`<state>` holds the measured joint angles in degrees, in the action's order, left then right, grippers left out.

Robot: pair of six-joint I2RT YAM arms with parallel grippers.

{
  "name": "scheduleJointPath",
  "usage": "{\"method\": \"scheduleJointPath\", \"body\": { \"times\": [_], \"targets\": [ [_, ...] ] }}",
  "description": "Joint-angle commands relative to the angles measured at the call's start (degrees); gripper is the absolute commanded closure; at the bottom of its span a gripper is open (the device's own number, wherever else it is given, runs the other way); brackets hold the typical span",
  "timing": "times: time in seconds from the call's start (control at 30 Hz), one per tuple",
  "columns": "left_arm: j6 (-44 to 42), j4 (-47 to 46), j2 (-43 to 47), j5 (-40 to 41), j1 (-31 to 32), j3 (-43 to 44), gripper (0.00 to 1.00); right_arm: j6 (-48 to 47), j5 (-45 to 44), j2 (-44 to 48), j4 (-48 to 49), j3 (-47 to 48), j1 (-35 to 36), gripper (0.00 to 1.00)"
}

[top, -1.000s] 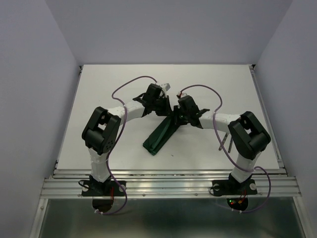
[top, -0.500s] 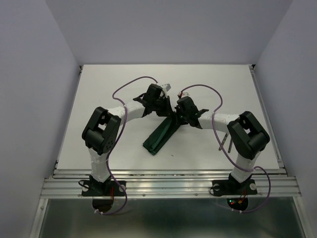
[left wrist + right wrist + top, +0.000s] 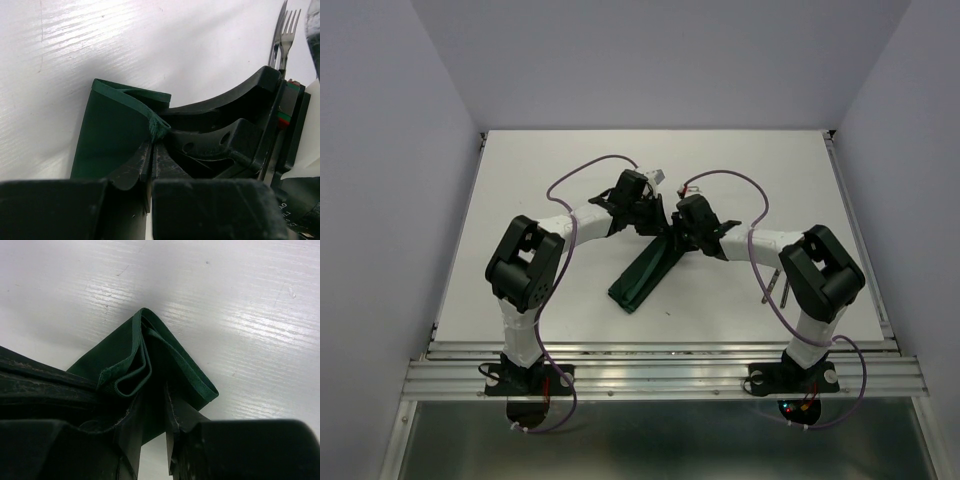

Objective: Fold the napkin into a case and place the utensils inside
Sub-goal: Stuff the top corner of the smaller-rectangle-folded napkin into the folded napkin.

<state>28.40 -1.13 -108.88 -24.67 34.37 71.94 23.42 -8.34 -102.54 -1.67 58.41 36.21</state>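
Observation:
The dark green napkin (image 3: 642,275) lies folded into a long narrow strip, running diagonally across the middle of the table. Both grippers meet at its far end. My left gripper (image 3: 657,222) (image 3: 155,142) is shut on a bunched corner of the napkin (image 3: 110,135). My right gripper (image 3: 673,236) (image 3: 152,410) stands open, its fingers astride the layered folds of the napkin (image 3: 125,350), with white table showing in the gap. The fork (image 3: 290,25) and knife (image 3: 277,35) lie side by side at the right. The right arm partly hides these utensils (image 3: 778,285).
The white table (image 3: 550,180) has a metal rail along its near edge (image 3: 660,365). Pale walls close in the left, right and back. The right forearm (image 3: 760,240) crosses above the utensils.
The right gripper has stayed close to the left one at the napkin's far end. The left arm and the napkin have stayed still.

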Motion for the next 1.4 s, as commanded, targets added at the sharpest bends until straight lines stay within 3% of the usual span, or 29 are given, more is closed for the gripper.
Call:
{"method": "scheduleJointPath", "body": {
  "times": [0.0,0.5,0.9,1.37],
  "targets": [
    [0.1,-1.8,1.8,-1.5,-0.1,-0.6,1.0,-1.2,0.5,1.9,3.3,0.6,1.1,0.73],
    [0.3,-2.1,1.3,-2.4,-0.3,-0.5,1.0,-1.9,-2.9,-2.4,3.1,1.0,3.3,0.69],
    [1.4,-2.7,1.1,-3.0,-0.9,-1.2,1.0,0.8,-1.9,7.7,13.2,-5.9,3.9,0.68],
    [3.9,-7.2,2.4,-6.2,-2.6,-5.0,1.0,-0.2,-4.3,5.6,11.5,-6.2,3.9,0.68]
  ]
}}
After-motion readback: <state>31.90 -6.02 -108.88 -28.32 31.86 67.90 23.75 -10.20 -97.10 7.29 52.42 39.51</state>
